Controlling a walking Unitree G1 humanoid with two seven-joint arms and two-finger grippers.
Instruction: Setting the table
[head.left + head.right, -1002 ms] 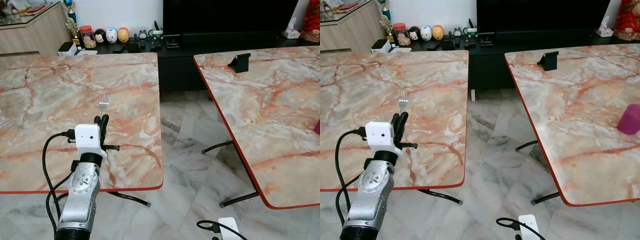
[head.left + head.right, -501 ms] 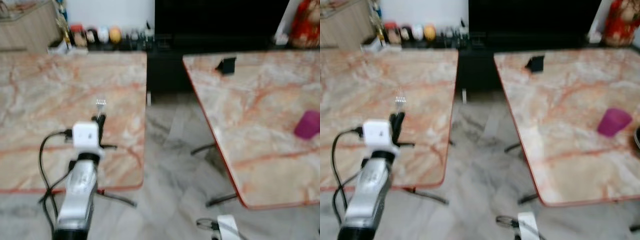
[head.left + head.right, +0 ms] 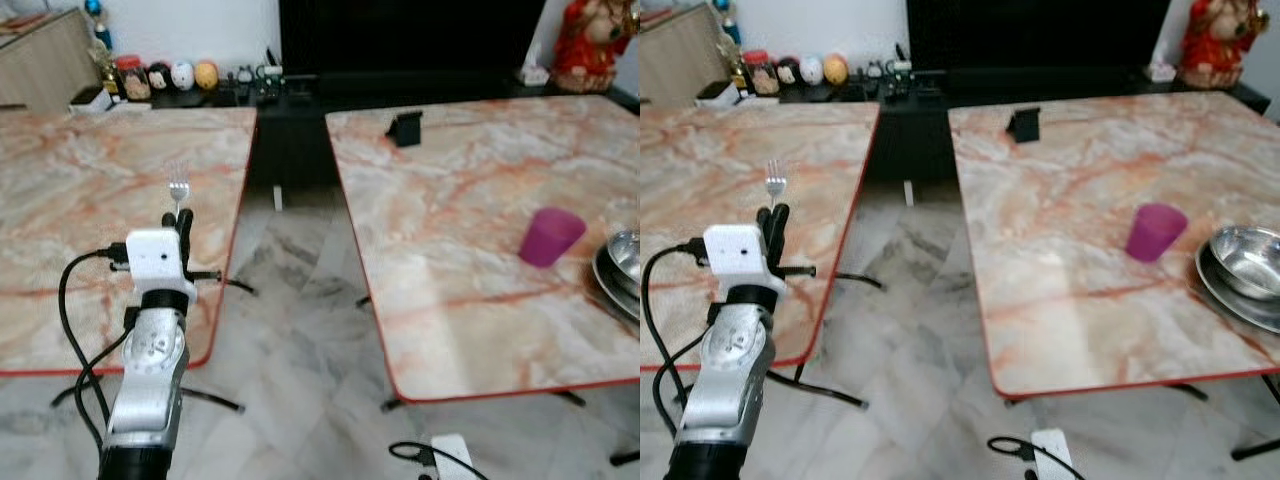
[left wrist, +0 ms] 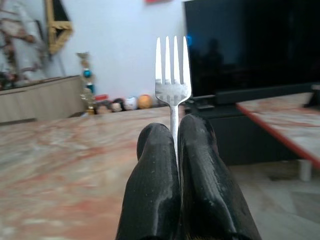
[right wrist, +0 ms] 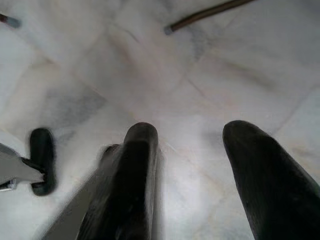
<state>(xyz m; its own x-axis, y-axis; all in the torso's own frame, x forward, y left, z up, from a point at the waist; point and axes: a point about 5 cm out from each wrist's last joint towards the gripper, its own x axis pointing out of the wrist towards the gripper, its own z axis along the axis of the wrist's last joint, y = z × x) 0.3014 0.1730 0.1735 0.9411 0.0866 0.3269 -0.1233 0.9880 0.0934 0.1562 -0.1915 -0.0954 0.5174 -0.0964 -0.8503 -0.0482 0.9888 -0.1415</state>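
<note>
The left gripper (image 4: 177, 135) is raised in front of the robot, its two black fingers (image 4: 202, 165) pressed together on the handle of a fork (image 4: 172, 75); the fork lies nearly level with its tines pointing forward, held above the near edge of the left counter (image 3: 60, 190), a marble-patterned top with a red rim; a black cable loops from the white camera housing on the left wrist (image 3: 155, 260). Across a gap of pale marble floor (image 3: 290, 330) stands the right counter (image 3: 1060, 210), of the same pattern; on it sit a purple cup (image 3: 1155, 231), well apart from the fork, and just beside it towards the right edge a stack of steel bowls (image 3: 1245, 268); a small black stand (image 3: 1023, 124) rests near that counter's far end. The right gripper (image 5: 192, 165) hangs low over the floor, its fingers spread apart and holding nothing. Behind both counters a dark television (image 3: 400, 35) sits on a low black unit lined with small figurines (image 3: 180, 75).
</note>
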